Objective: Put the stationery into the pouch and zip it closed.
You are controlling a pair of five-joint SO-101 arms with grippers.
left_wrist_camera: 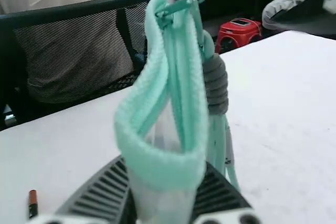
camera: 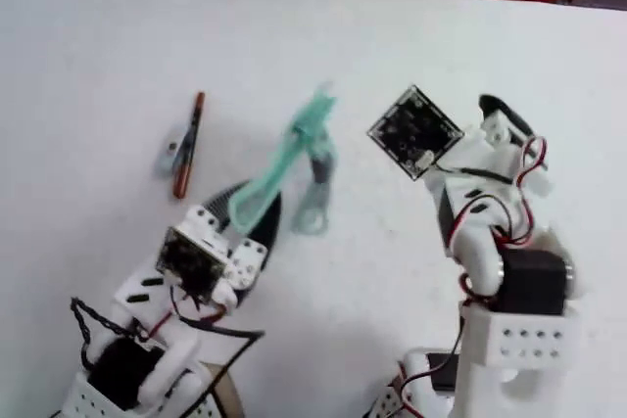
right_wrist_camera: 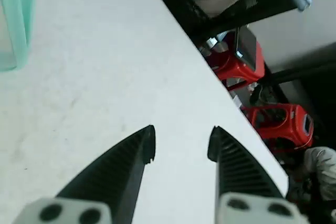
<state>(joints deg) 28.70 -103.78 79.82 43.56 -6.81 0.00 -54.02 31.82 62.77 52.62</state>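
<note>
Left pincer was clamped on one end of the mint pouch, which stuck up from it. Looked light, soft and floppy, so I'd grab the stiffer zipper edge. Right pincer was partly open, empty, well apart from the pouch. Pen lay on the worktop near the left pincer.

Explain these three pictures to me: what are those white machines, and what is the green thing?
These are two small robot arms at a white table. One picture looks down from above; the other two come from a camera on each arm's wrist. The left gripper is shut on one end of a mint-green zip pouch. The right gripper is open above the table, holding nothing. An orange pen lies on the table, apart from the pouch.
</note>
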